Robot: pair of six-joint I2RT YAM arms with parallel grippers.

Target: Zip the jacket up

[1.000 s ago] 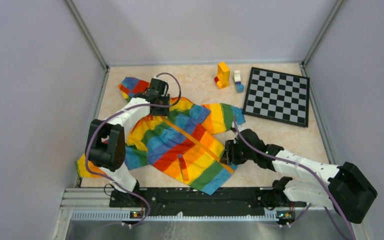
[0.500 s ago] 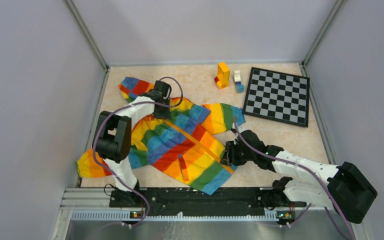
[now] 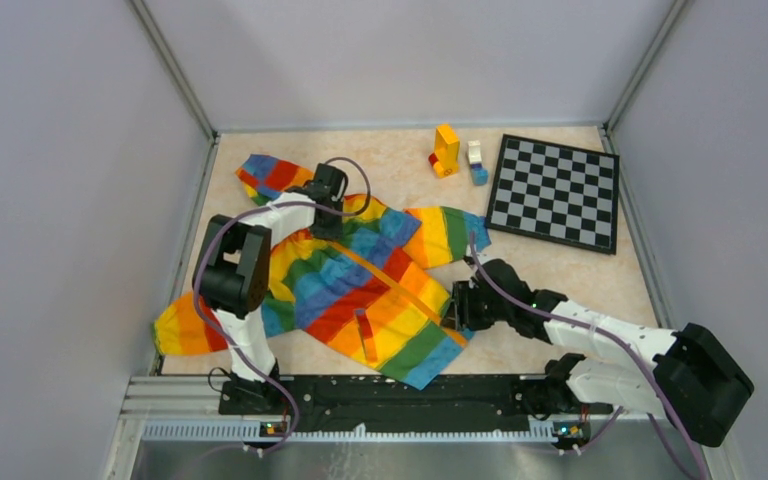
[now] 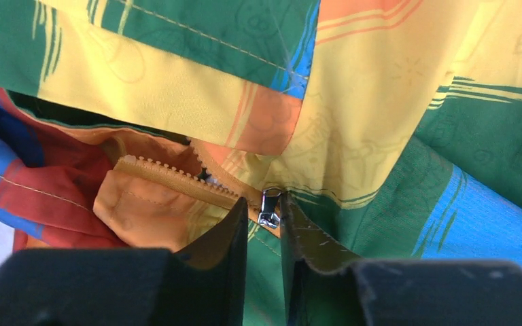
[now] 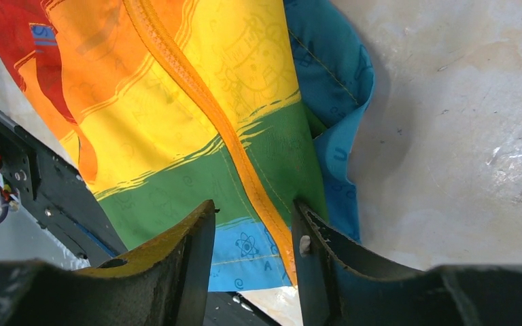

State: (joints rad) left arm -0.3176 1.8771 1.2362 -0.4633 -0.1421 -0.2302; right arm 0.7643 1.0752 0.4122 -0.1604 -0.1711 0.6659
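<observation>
- The left arm has swung its elbow in over the jacket (image 3: 345, 290). The left gripper (image 4: 264, 209) has come down toward the table, and its fingers have drawn closer.
- The pull (image 4: 270, 207) sits between its tips; I cannot tell if they pinch it.
- The right gripper (image 5: 253, 212) has not moved. Its fingers are apart over the bottom hem, with the zipper (image 5: 204, 102) between them.
- The jacket lies spread on the table (image 3: 400, 160), left of the board (image 3: 554, 192).

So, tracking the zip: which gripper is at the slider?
The left gripper, fingers either side of the metal slider; the right gripper straddles the hem.
</observation>
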